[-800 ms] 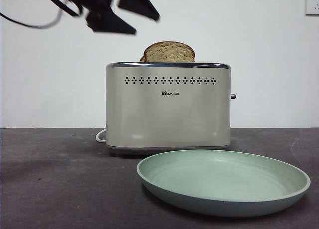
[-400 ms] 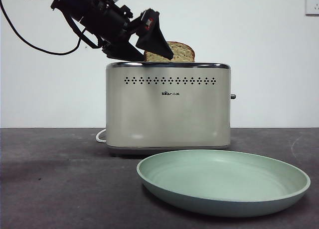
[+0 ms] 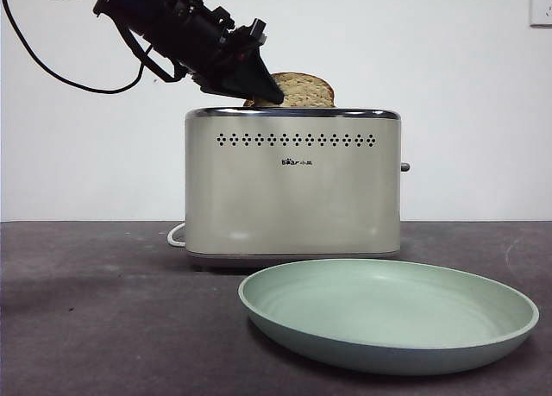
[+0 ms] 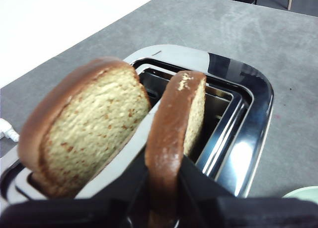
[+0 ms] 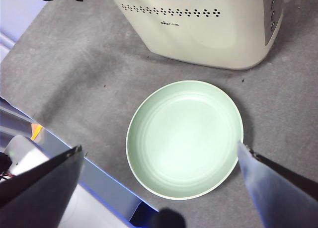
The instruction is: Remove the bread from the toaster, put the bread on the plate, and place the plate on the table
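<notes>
The cream toaster (image 3: pixel 293 198) stands on the dark table (image 3: pixel 86 327) with two slices in its slots. My left gripper (image 3: pixel 263 90) reaches down from the upper left to the toaster's top. In the left wrist view its jaws (image 4: pixel 164 173) press both faces of the bread (image 4: pixel 174 128), which stands edge-on in one slot; the second slice (image 4: pixel 89 133) leans in the other. The mint-green plate (image 3: pixel 388 344) lies empty on the table in front of the toaster. My right gripper (image 5: pixel 159 188) hangs open high above the plate (image 5: pixel 134 138).
A white cord (image 3: pixel 175 235) trails from the toaster's left side and a knob (image 3: pixel 404 166) sticks out on its right. A wall socket (image 3: pixel 541 6) sits at the top right. The table's edge (image 5: pixel 99 173) runs close to the plate in the right wrist view.
My left gripper dropped from the upper left onto the toaster's top and its jaws narrowed around the bread. The whole front view shifted very slightly.
</notes>
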### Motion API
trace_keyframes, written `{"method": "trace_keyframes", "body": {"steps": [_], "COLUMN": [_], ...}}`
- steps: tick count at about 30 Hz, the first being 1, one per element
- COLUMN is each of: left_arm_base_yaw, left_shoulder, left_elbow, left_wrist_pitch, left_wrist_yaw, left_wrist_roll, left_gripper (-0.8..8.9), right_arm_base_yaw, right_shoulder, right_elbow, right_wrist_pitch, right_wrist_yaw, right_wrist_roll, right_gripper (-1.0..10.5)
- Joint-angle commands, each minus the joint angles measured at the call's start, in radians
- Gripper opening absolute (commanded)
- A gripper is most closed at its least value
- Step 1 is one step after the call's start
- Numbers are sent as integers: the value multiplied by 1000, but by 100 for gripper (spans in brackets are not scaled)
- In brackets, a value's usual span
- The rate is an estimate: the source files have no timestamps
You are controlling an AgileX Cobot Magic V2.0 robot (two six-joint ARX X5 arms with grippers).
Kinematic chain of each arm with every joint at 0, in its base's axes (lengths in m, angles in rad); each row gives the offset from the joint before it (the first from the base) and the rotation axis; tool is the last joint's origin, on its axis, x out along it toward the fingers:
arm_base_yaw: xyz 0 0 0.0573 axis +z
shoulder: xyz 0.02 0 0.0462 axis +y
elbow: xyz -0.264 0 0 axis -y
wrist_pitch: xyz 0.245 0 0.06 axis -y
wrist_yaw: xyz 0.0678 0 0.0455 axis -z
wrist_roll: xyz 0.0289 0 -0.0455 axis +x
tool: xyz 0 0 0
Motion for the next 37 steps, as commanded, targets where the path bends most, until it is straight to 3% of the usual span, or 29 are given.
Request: {"method": "trace_keyframes", "body": {"steps": [1, 8, 15, 27, 34, 37], "left_arm_base_yaw": [7, 21, 21, 18, 18, 18], "left_shoulder": [-34, -227, -466, -737, -826, -879], "left_elbow": [2, 2, 2, 2, -44, -132], "left_wrist_pitch": [3, -32, -237, -690, -760, -758], "left_wrist_yaw": [-14, -57, -125, -138, -140, -138], "left_wrist_roll": [-17, -43, -45, -193, -253, -280], "left_gripper": [-8, -8, -8, -8, -8, -8], "right_arm_base_yaw": [3, 3, 3, 3, 3, 3], "right_shoulder": [-1, -1, 0, 51, 188, 269], "right_elbow": [2, 2, 2, 2, 2, 2], "right_wrist_pitch": [1, 1, 3, 53, 56, 57], "right_wrist_yaw": [3, 2, 2, 10, 160, 163], "right_wrist_roll": [-2, -2, 2, 45, 62, 61], "right_gripper": [627, 627, 627, 626, 625, 625]}}
